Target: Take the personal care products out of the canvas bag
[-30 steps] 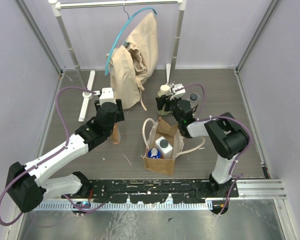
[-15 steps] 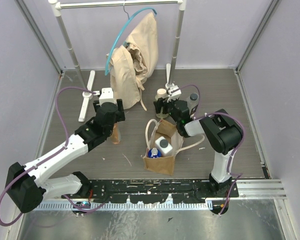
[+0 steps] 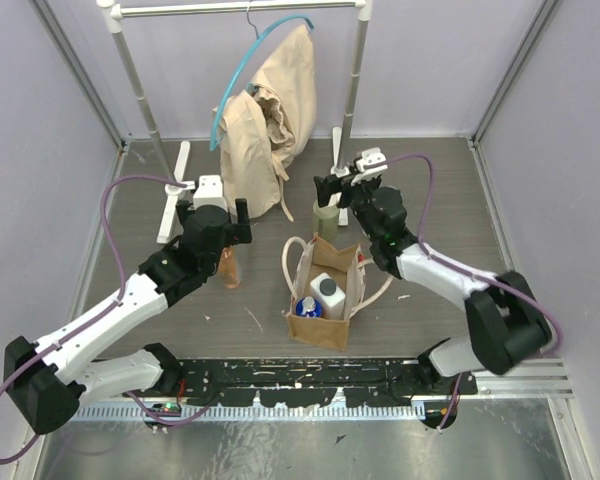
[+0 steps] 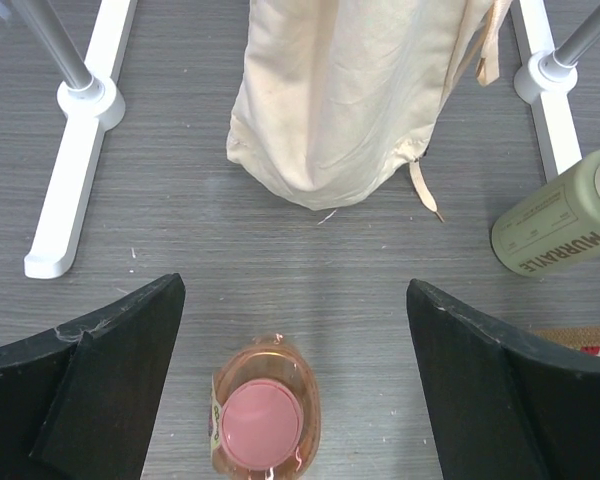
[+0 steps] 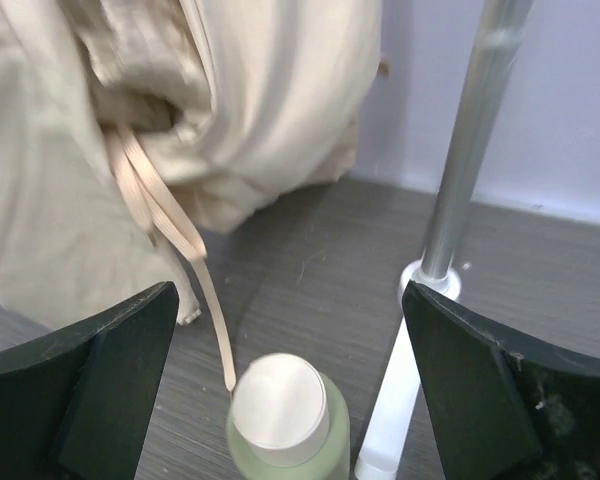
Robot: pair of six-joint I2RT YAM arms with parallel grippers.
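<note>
Standing nearest the arm bases, the small boxy tan-brown canvas bag with cream rope handles (image 3: 318, 328) is upright on the grey wood-grain table (image 3: 470, 195), its mouth open to the overhead camera. Inside it a white bottle with a grey cap (image 3: 326, 290) stands beside a blue-and-white bottle (image 3: 307, 308). Left of the bag and apart from it, the amber-brown bottle with a pink cap (image 3: 230, 268) (image 4: 265, 420) stands on the table. The left gripper (image 3: 218, 214) (image 4: 292, 330) hangs above this bottle with its black fingers spread wide, one on each side and neither touching it. Just beyond the bag's far edge stands the olive-green bottle with a cream cap (image 3: 327, 214) (image 4: 565, 215) (image 5: 285, 420), upright on the table. The right gripper (image 3: 344, 178) (image 5: 290, 300) is raised over it, fingers likewise wide apart and holding nothing, the cream cap showing between them from the wrist camera. Farther back, a beige cloth garment with dangling ties (image 3: 270, 120) (image 4: 350, 90) (image 5: 180, 110) droops from a turquoise hanger (image 3: 250, 60) on a rack with metal poles and white feet (image 3: 172, 190), its lower end resting on the table.
</note>
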